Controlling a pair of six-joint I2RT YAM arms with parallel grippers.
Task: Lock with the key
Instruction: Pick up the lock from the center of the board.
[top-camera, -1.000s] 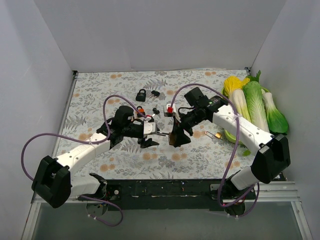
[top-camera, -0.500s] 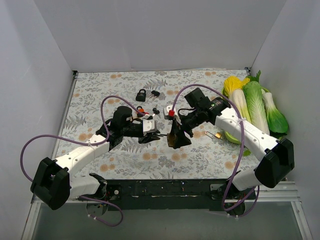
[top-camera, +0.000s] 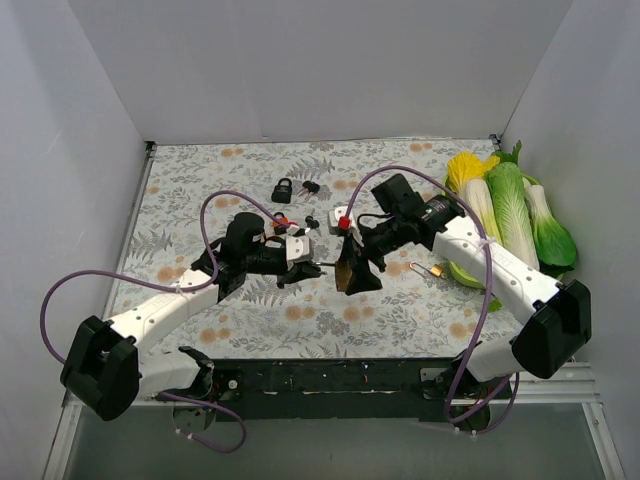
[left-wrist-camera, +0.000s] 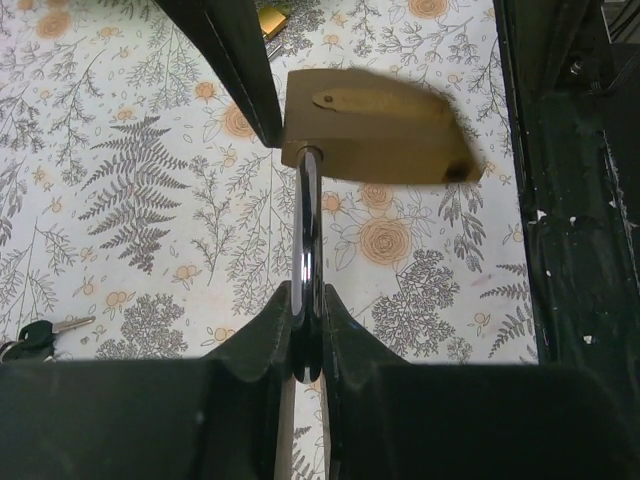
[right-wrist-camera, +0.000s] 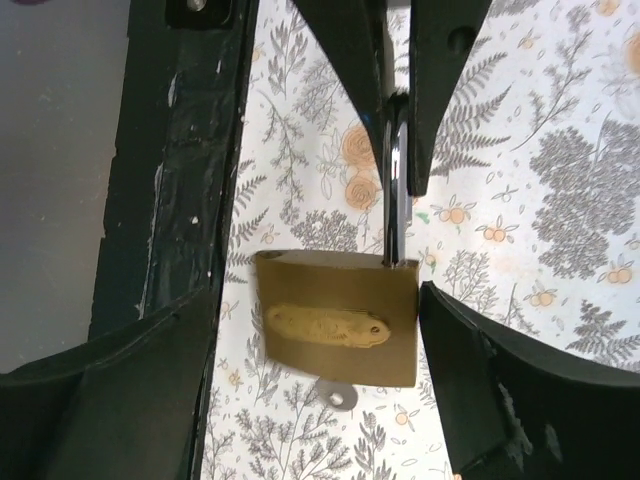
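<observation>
Hanging near the table's middle, the brass padlock (left-wrist-camera: 375, 130) is held only by its shackle (left-wrist-camera: 308, 230), pinched in the nearly closed left gripper (left-wrist-camera: 308, 340). The right gripper (right-wrist-camera: 320, 300), reaching in from 2 o'clock, stands wide around the body without clamping it. On so thin a hold the body could swing or slip before the key (left-wrist-camera: 35, 335), at its 11 o'clock, arrives.

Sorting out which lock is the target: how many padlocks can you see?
4: a large brass padlock gripped by its shackle in the left hand, a black padlock farther back, an orange-red padlock just behind the left gripper, and a small brass padlock by the vegetables. More may be hidden.
</observation>
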